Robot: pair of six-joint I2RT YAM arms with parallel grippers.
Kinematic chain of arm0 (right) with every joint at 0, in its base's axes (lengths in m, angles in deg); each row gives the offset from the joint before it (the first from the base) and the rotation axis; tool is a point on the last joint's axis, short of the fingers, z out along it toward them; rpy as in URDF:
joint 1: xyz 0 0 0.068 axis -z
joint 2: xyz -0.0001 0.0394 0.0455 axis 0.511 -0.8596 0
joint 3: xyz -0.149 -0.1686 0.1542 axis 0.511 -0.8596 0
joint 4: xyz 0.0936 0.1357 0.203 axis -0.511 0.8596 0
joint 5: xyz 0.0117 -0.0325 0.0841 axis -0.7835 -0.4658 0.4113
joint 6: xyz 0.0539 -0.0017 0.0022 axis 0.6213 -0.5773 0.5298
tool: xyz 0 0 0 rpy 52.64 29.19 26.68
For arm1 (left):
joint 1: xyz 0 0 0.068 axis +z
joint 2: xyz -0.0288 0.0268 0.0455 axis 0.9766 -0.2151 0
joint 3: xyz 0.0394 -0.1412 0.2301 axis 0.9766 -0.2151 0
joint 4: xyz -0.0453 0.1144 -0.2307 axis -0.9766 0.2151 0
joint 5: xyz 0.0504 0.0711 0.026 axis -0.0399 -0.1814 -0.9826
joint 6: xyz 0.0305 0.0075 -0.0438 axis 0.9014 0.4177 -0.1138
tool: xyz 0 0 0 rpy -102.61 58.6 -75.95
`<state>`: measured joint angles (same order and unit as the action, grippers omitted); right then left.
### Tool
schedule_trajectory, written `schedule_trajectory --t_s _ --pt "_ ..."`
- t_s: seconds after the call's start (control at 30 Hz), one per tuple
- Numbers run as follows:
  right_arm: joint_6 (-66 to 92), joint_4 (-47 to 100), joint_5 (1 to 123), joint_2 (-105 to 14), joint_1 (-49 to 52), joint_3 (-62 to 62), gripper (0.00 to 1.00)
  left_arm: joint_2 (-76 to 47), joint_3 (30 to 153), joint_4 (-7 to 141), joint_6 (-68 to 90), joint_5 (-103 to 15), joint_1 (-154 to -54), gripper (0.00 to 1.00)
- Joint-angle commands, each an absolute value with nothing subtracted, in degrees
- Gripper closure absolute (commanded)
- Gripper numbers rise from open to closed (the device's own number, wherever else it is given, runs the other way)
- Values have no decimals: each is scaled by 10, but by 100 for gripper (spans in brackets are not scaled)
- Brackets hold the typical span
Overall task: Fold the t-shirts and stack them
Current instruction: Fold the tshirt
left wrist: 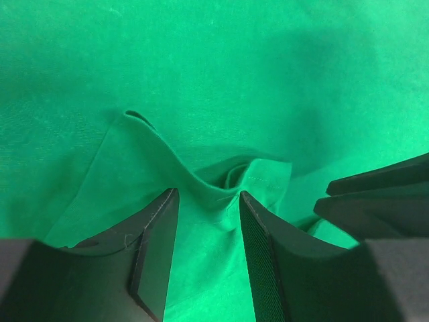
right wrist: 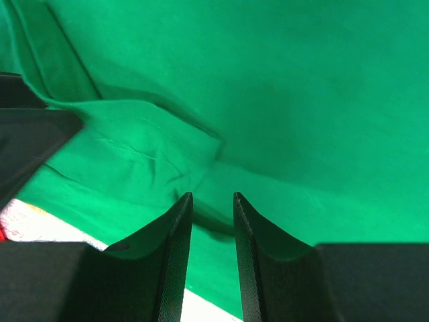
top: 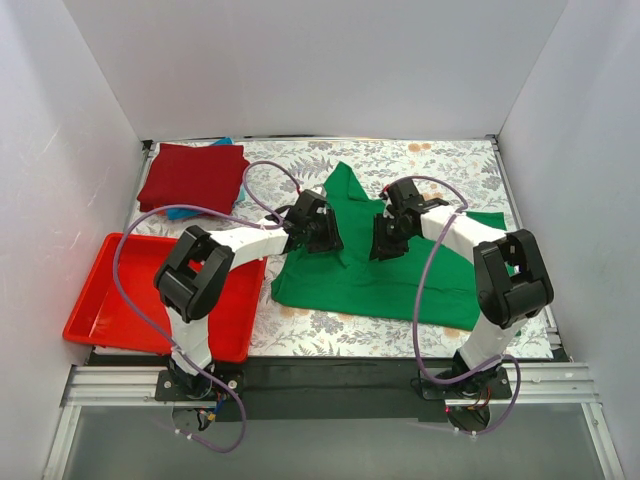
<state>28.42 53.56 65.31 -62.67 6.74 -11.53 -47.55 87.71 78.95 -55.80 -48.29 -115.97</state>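
Starting at the left fingers (left wrist: 157, 248), we see them standing apart over the green shirt (top: 370, 285). A raised ridge of stitched hem runs into the gap between them, and the pads do not look pressed on it. The right fingers (right wrist: 175, 248) are drawn much closer together at an edge of the shirt, with a dark crease of cloth between them and a sliver of the patterned table (top: 300, 322) below. We cannot tell whether they clamp the cloth or only straddle it.

We judge the step in hand to be taking hold of the green shirt for a fold. To do it well, we would have each pair close on the hem itself rather than on a loose pucker. Both sides should then lift evenly, so the cloth carries over flat and does not drag across the table. The shirt lies rumpled in the middle of the table, one part peaked toward the far side.

Farther out, the dark red shirt (top: 190, 175) lies folded at the far left, on a blue shirt (top: 180, 213) of which only an edge shows. We take that as the stack to join. The red tray (top: 100, 300) sits at the near left, close beside the green shirt. The left arm (top: 200, 270) crosses above it, and nothing lies in the part we can see.
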Motion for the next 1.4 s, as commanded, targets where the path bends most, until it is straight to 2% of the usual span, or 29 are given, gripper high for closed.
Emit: schedule_trajectory --t_s 0.0,0.73,0.83,0.97,1.07,1.37 --pt "288 513 651 -639 51 -83 63 -484 897 780 -561 -465 -1154 60" --pt "284 504 602 -705 31 -58 64 -502 898 762 -559 -441 -1127 60" --pt "281 500 609 -710 31 -54 67 -504 898 762 -558 -439 -1127 60" --pt "282 495 606 -713 30 -52 83 -506 893 762 -558 -436 -1127 60" --pt "283 495 604 -702 31 -55 90 -506 890 761 -558 -437 -1126 60" --pt "296 502 584 -645 30 -80 95 -501 882 762 -563 -441 -1123 60"
